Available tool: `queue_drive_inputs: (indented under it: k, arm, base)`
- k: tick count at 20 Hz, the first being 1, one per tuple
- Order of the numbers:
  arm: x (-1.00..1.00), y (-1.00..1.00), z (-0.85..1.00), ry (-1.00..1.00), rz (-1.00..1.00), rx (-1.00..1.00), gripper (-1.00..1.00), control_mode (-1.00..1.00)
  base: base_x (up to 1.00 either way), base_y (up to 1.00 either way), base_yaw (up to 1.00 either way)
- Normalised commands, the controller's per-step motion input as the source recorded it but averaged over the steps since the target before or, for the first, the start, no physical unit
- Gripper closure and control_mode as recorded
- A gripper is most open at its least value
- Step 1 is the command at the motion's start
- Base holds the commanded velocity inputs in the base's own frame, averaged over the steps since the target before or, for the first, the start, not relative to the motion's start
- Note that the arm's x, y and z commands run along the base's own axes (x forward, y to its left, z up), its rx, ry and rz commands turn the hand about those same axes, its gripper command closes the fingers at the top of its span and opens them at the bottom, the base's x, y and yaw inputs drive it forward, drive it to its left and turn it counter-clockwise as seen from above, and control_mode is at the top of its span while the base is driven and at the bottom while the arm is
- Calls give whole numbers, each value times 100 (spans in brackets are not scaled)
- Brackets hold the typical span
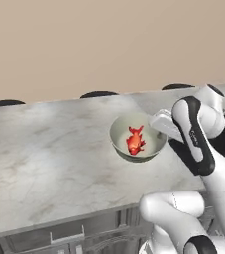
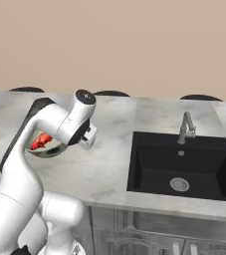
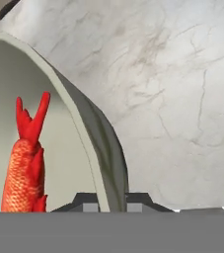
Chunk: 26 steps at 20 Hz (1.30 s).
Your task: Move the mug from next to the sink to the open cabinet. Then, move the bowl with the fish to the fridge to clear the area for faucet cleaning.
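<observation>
Grey-veined marble counter (image 1: 44,154) below a plain beige wall (image 1: 84,44). Frame centre: bowl (image 1: 120,130) holding the fish (image 1: 135,140); gripper (image 3: 110,201) clenched on the bowl's rim. Right base view, right: black sink (image 2: 154,167) with faucet (image 2: 186,127).

**A rendered kitchen**

A long grey-veined marble countertop (image 2: 104,164) holds a black rectangular sink basin (image 2: 181,167) with a slim brushed-steel faucet (image 2: 185,127). Dark grey base cabinets with bar handles (image 1: 64,238) sit beneath, against a plain beige wall (image 1: 109,39).
</observation>
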Motion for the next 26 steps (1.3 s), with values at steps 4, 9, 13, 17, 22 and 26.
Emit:
queue_drive_inputs:
  k: [4,9,13,17,22,26]
  arm:
    - [0,0,0,0,0,0,100,100]
    - [0,0,0,0,0,0,100,100]
    - [0,0,0,0,0,0,100,100]
    - [0,0,0,0,0,0,100,100]
    - [0,0,0,0,0,0,100,100]
    - [0,0,0,0,0,0,100,100]
  base:
    - [-96,91,9]
    - [-7,61,71]
    - [0,41,82]
    - [0,49,83]
    - [0,71,77]
    - [46,84,59]
